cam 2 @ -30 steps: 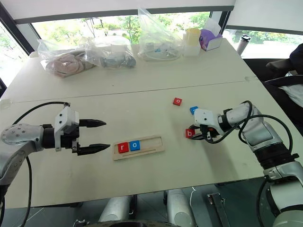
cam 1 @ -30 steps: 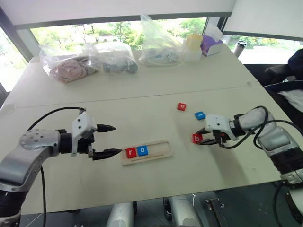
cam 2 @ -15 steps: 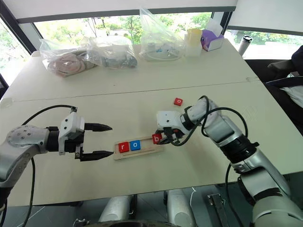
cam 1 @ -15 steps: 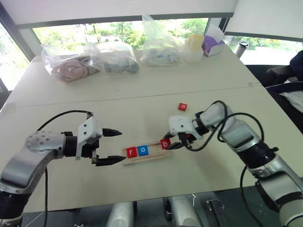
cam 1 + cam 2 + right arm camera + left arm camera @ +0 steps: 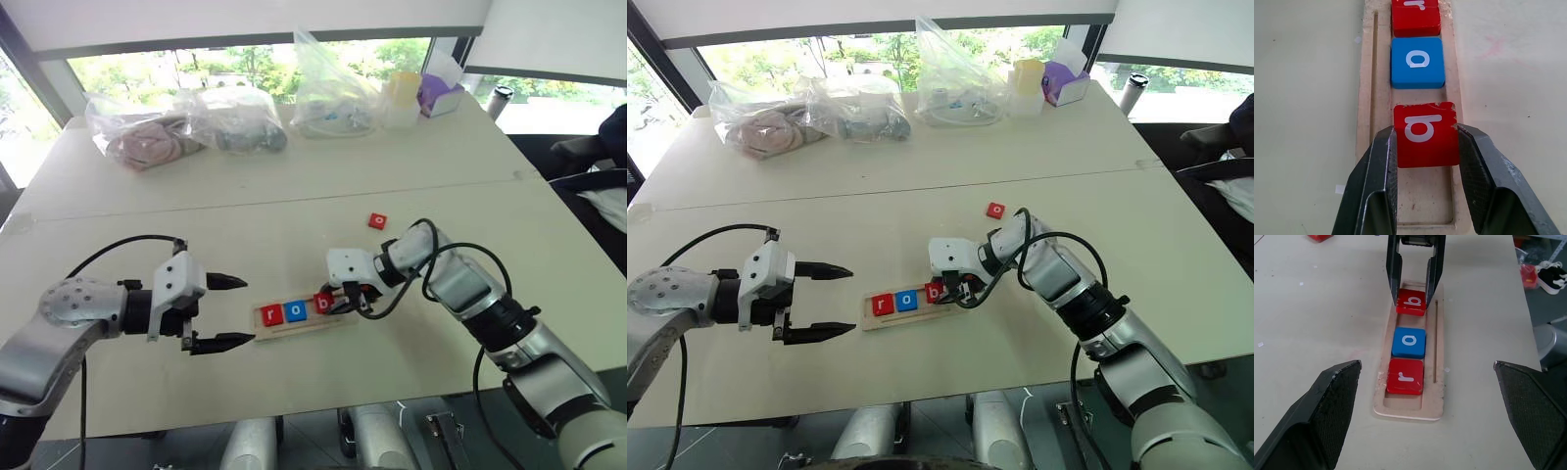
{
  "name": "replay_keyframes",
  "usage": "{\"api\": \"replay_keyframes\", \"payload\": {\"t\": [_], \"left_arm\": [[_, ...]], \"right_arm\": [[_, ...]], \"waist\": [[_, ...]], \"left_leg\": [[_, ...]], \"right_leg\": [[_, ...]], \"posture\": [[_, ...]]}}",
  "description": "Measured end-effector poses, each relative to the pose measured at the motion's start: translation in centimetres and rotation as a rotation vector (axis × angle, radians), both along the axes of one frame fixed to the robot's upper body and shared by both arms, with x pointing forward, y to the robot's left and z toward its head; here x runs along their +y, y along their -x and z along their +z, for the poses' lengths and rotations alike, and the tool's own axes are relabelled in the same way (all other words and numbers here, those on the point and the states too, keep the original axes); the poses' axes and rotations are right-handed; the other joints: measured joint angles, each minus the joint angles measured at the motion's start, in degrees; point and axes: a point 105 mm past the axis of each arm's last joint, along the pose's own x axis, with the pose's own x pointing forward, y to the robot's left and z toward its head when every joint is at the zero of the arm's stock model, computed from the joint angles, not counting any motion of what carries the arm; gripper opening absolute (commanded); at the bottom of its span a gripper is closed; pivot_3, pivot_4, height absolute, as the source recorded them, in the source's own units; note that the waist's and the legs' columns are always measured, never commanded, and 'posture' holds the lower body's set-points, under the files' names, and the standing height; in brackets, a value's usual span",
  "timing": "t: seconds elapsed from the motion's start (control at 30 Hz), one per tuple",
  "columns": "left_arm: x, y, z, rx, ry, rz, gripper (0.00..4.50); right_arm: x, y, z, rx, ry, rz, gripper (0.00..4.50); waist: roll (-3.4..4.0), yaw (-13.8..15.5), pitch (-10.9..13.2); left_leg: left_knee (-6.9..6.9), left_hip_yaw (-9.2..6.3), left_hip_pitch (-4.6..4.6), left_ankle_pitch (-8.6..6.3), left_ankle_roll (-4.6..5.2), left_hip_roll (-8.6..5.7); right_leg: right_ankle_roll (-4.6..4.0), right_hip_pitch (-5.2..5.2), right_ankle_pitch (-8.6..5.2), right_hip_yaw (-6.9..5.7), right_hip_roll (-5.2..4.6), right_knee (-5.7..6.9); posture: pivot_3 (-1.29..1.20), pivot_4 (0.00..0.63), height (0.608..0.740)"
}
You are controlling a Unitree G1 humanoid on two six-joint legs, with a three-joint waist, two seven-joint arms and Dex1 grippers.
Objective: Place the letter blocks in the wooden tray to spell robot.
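Over the wooden tray (image 5: 302, 315), near its middle, we see the right gripper (image 5: 1426, 147) with its two black fingers clamped on the sides of a red letter block marked b (image 5: 1425, 133). The block sits in or just above the tray's recess, one place along from the blue o block (image 5: 1409, 342), with a small gap between them; we cannot tell whether it already rests on the wood. The red r block (image 5: 1405, 376) lies at the tray's left end, touching or nearly touching the o. Beyond the b, the rest of the recess is bare.

Just off the tray's left end hangs the left gripper (image 5: 217, 311), its fingers spread wide and holding nothing, pointing toward the tray.

Well apart from the tray, farther up the table and to its right, lies a second red o block (image 5: 377, 221). We do not make out the blue t block.

We judge the third step to be in hand: r and o are set, b is being seated. The next move seems to call for lowering the b flat into the recess, nudging it close against the o so two places remain, then opening the fingers without dragging the block. After that the red o would come next.
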Motion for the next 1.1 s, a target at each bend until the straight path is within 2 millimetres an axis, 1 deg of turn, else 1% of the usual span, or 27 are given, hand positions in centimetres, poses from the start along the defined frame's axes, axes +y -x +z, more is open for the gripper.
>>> {"api": "replay_keyframes", "payload": {"t": [0.47,0.83,0.9,0.97,1.0,1.07,1.1], "left_arm": [[0.02,-0.27,0.08,-0.016,0.004,0.021,4.50],[0.05,-0.38,0.11,-0.023,0.004,0.031,4.50],[0.05,-0.40,0.11,-0.024,0.005,0.033,4.50],[0.04,-0.42,0.12,-0.025,0.005,0.034,4.50],[0.03,-0.43,0.12,-0.025,0.006,0.034,4.50],[-0.01,-0.47,0.13,-0.027,0.010,0.037,4.50],[-0.02,-0.49,0.13,-0.028,0.011,0.038,4.50]], "right_arm": [[0.63,0.23,-0.18,0.009,-0.004,0.012,1.14],[0.65,0.27,-0.25,0.011,-0.001,0.014,1.14],[0.66,0.27,-0.25,0.010,-0.001,0.014,2.16],[0.69,0.27,-0.25,0.010,-0.002,0.015,2.93],[0.72,0.28,-0.24,0.011,-0.003,0.015,3.53],[0.84,0.32,-0.24,0.014,-0.006,0.016,4.48],[0.86,0.32,-0.25,0.016,-0.006,0.014,4.48]], "waist": [[0.00,-0.03,0.00],[0.00,-0.03,0.00],[0.00,-0.03,0.00],[0.00,-0.03,0.00],[0.00,-0.03,0.00],[0.00,-0.03,0.00],[0.00,-0.03,0.00]], "left_leg": [[-0.01,0.00,0.00,0.00,0.00,0.00],[-0.01,0.00,0.00,0.00,0.00,0.00],[-0.01,0.00,0.00,0.00,0.00,0.00],[-0.01,0.00,0.00,0.00,0.00,0.00],[-0.01,0.00,0.00,0.00,0.00,0.00],[-0.01,0.00,0.00,0.00,0.00,0.00],[-0.01,0.00,0.00,0.00,0.00,0.00]], "right_leg": [[0.00,-0.01,0.00,-0.01,0.00,0.00],[0.00,-0.01,0.00,0.00,0.00,0.00],[0.00,-0.01,0.00,-0.01,0.00,0.00],[0.00,-0.01,0.00,0.00,0.00,0.00],[0.00,-0.01,0.00,0.00,0.00,0.00],[0.00,-0.01,0.00,0.00,0.00,0.00],[0.00,-0.01,0.00,0.00,0.00,0.00]], "posture": [[0.00,0.150,0.740],[0.00,0.150,0.740],[0.00,0.150,0.740],[0.00,0.150,0.740],[0.00,0.150,0.740],[0.00,0.150,0.740],[0.00,0.150,0.740]]}}
